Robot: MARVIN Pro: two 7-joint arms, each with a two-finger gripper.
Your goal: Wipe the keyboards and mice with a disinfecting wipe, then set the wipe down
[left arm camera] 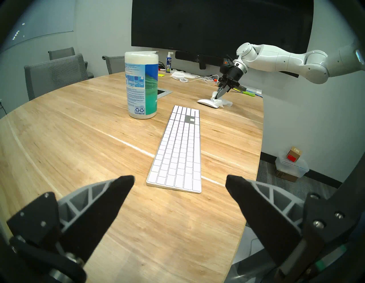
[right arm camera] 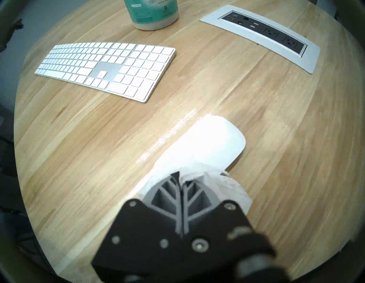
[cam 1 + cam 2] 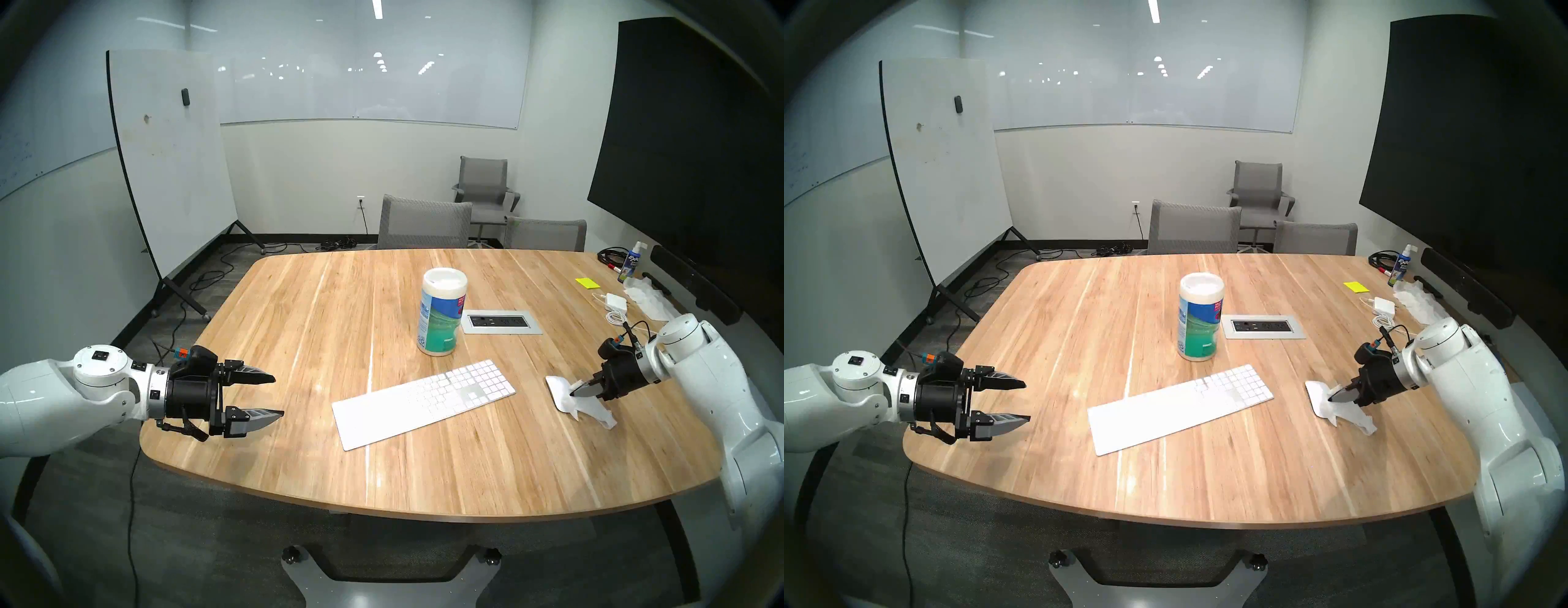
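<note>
A slim white keyboard (image 3: 424,403) (image 1: 177,150) (image 2: 106,67) lies slanted on the wooden table (image 3: 297,339), near its front middle. To its right sits the white mouse (image 3: 555,383) (image 3: 1316,392) (image 2: 213,142). My right gripper (image 3: 573,393) (image 3: 1331,399) (image 1: 218,96) (image 2: 178,174) is shut on a crumpled white wipe (image 3: 594,409) (image 2: 231,185), tips down on the mouse's near end. The wipe trails off to the right of the mouse. My left gripper (image 3: 278,395) (image 3: 1026,401) (image 1: 179,179) hangs open and empty over the table's left front edge, pointing at the keyboard.
A wipes canister (image 3: 441,316) stands behind the keyboard, beside a recessed power panel (image 3: 502,321). At the far right lie a charger brick (image 3: 615,302) with cable, crumpled tissues (image 3: 645,297), a spray bottle (image 3: 630,263) and yellow notes (image 3: 587,282). Grey chairs (image 3: 424,223) line the far edge.
</note>
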